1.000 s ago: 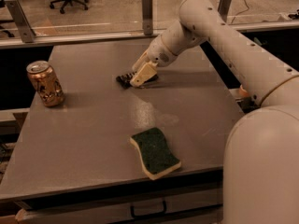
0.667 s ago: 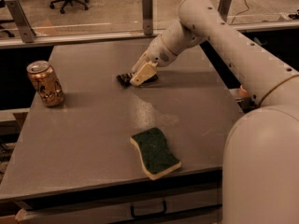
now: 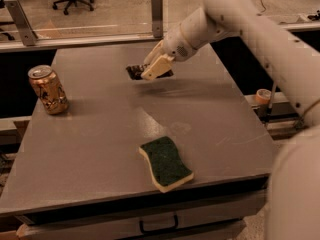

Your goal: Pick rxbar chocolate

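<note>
Clamping on rxbar (image 3: pixel 134 72), gripper (image 3: pixel 151 72) is hovering nr far edge of bench (image 3: pixel 100 149), approx mid-width. Can (image 3: pixel 48 90) is standing by left edge, sponge (image 3: pixel 166 163) lying at front edge.

Reaches in from the upper right with one white arm (image 3: pixel 260 39). Slopes down toward the left along a thick, smooth link. Narrows to a rounded wrist (image 3: pixel 182 43) with a small patch of dots on its side. Ends in the cream gripper (image 3: pixel 154 68), in the upper middle of the camera view, held low and pointed down and to the left. Fills the lower right corner with a large pale body shell (image 3: pixel 296 194), blurred and cut by the edge.
</note>
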Robot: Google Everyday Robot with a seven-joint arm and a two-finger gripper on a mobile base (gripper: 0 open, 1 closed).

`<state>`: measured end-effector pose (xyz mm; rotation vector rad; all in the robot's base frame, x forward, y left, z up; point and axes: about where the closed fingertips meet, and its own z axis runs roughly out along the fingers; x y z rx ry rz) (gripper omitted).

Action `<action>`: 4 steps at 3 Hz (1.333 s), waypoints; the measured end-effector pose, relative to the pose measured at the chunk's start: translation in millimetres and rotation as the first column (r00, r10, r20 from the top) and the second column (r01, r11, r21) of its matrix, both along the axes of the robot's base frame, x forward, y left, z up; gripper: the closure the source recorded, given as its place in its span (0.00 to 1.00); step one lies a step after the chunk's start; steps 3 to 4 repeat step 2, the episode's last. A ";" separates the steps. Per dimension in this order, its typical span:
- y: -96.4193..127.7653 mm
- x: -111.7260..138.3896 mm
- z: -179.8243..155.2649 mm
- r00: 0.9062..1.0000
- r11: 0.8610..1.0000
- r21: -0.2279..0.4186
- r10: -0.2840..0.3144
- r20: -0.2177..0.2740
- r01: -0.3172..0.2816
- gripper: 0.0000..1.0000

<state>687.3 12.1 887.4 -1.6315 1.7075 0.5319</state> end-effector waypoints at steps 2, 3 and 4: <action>-17.4 -21.0 72.6 0.986 0.993 0.121 -0.030 0.166 0.010 1.00; -17.4 -21.0 72.6 0.986 0.993 0.121 -0.030 0.166 0.010 1.00; -17.4 -21.0 72.6 0.986 0.993 0.121 -0.030 0.166 0.010 1.00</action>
